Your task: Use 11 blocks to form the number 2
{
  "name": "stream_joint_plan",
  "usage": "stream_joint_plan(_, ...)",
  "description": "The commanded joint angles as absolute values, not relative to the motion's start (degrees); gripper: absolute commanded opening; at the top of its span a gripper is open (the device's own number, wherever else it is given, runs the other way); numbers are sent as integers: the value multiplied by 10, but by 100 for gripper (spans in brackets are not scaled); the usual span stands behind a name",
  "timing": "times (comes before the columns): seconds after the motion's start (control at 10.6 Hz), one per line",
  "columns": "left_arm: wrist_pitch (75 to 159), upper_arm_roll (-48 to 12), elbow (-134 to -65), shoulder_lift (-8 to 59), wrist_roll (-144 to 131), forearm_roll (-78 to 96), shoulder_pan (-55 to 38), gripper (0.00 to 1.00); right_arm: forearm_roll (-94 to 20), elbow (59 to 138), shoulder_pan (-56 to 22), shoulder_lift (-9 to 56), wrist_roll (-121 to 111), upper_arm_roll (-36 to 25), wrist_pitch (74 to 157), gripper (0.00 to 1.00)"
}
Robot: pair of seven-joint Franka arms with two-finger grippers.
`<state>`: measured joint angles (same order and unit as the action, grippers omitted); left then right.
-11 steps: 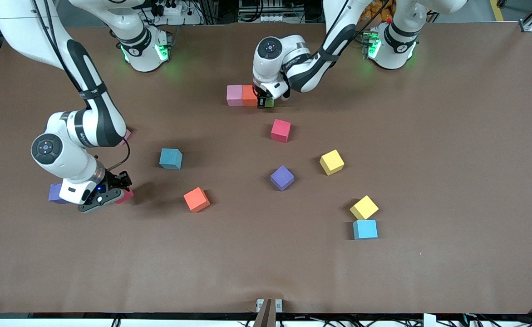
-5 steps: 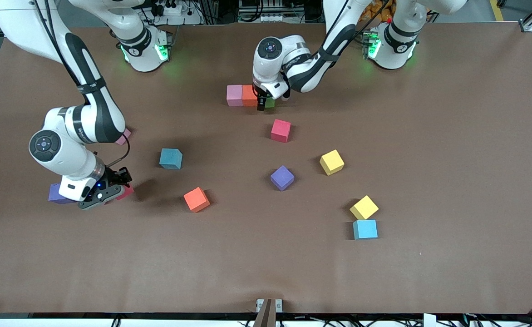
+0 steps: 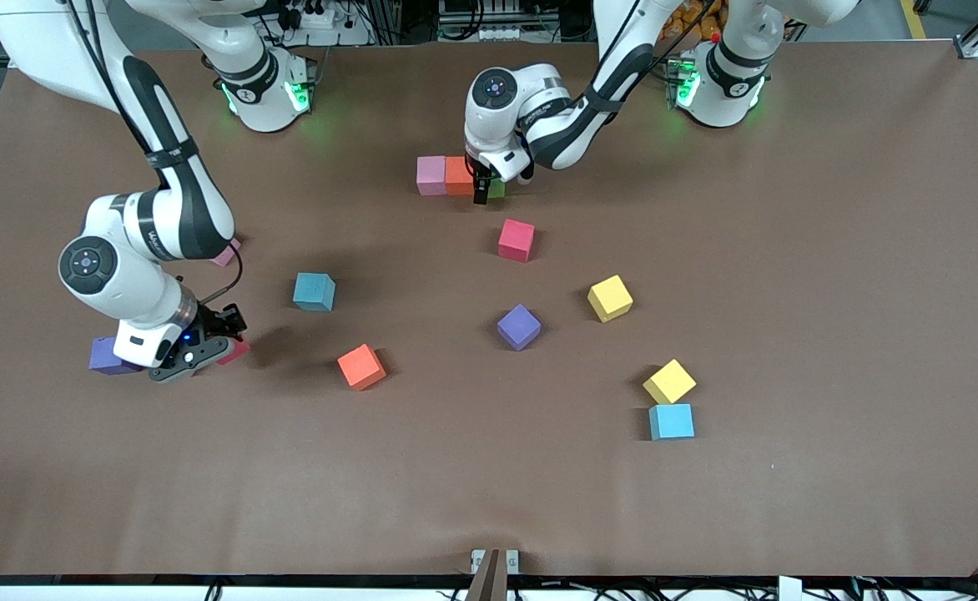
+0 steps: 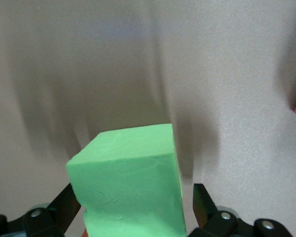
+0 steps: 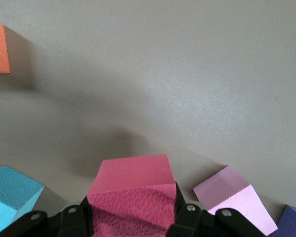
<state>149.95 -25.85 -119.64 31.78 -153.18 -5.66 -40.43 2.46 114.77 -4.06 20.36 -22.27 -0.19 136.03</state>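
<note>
Nearest the front camera, low in the frame, a light blue block (image 3: 671, 421) sat on the brown desk (image 3: 831, 334) touching a yellow block (image 3: 669, 381) just above it. Toward the frame's lower left, an orange block (image 3: 361, 366) lay alone, and further left the right pincer (image 3: 205, 351) was clenched on a red block (image 3: 234, 352), gripped between both fingers in the right wrist view (image 5: 133, 195), with a purple block (image 3: 103, 355) peeking out beside the wrist. Mid-frame sat another purple block (image 3: 519, 326), a second yellow block (image 3: 610, 298) and a teal block (image 3: 314, 292), all well apart. A small pink block (image 3: 226, 253) showed under the right arm's elbow at the frame's left. Higher up, a second red block (image 3: 516, 240) stood alone. At upper centre, the number 2 had only its first row: a pink block (image 3: 431, 175), an orange block (image 3: 458, 175) touching it, and a green block (image 3: 496, 189) at the end. The left pincer (image 3: 484, 185) stood there released, its fingers (image 4: 64, 205) spread clear on either side of the green cube.
</note>
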Motion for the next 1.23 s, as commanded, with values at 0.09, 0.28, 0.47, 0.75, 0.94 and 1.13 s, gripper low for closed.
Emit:
stream_joint_plan(0.09,1463,-258,-1191,293,-1548,-76,-405,100,11,1163,-46,170,-229,-2,1344,34)
stream_joint_plan(0.28,1439,-261,-1190,279,-1547,-75,-399,100,-38,1163,-48,162,-229,-2,1325,34)
stream_joint_plan(0.47,1413,-261,-1190,265,-1545,-73,-397,100,-40,1163,-49,157,-229,-2,1325,34)
stream_joint_plan(0.75,1390,-264,-1189,251,-1534,-67,-389,100,-45,1163,-54,131,-228,-3,1315,34)
stream_joint_plan(0.94,1362,-265,-1178,242,-1508,-66,-369,100,-68,1170,-68,109,-195,-3,1302,34)
stream_joint_plan(1.13,1334,-265,-1160,239,-1470,-66,-338,100,-76,1198,-126,88,-49,-3,1311,34)
